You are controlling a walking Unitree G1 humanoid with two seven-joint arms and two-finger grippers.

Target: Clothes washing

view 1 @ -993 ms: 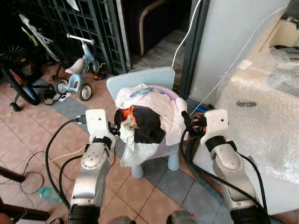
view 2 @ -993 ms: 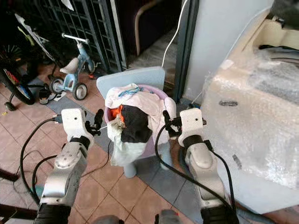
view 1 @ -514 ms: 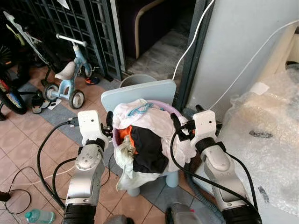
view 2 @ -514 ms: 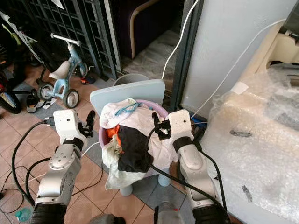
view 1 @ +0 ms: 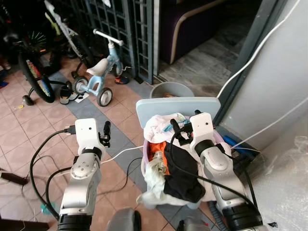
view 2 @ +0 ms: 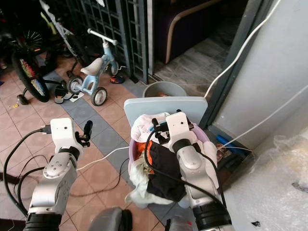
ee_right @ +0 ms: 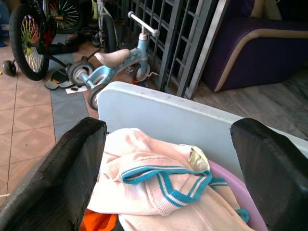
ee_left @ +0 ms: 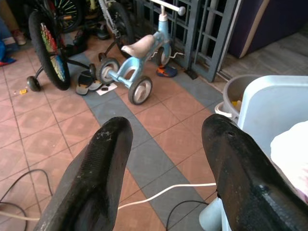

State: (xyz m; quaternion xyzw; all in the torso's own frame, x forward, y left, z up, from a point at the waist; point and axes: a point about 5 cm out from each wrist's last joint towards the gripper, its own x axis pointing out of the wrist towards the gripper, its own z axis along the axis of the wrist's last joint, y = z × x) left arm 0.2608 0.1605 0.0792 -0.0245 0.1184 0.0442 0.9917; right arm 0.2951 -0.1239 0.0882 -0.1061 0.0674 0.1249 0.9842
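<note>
A pile of clothes (view 1: 173, 168) fills a purple basin (view 1: 144, 162) on a light blue child's chair (view 1: 178, 105). A black garment (view 1: 182, 174) lies on top, with a white piece hanging over the front. At the back of the pile is a pale pink top with teal trim (ee_right: 159, 185). My right gripper (view 1: 180, 132) hovers open just above the back of the pile, near the chair's backrest, holding nothing. My left gripper (view 1: 106, 131) is open and empty over the tiled floor, well apart from the basin on its left side.
A blue tricycle (view 1: 98, 79), a bicycle (view 1: 33, 72) and sandals (view 1: 65, 95) stand at the left by a metal gate (view 1: 120, 24). A grey bucket (view 1: 172, 90) sits behind the chair. A white cable (view 1: 120, 153) crosses the floor. A bubble-wrapped appliance (view 1: 288, 187) stands at the right.
The camera has swung, shifting the whole scene. My right gripper went from the basin's right side to above the back of the pile. My left gripper has drawn away from the basin's left side.
</note>
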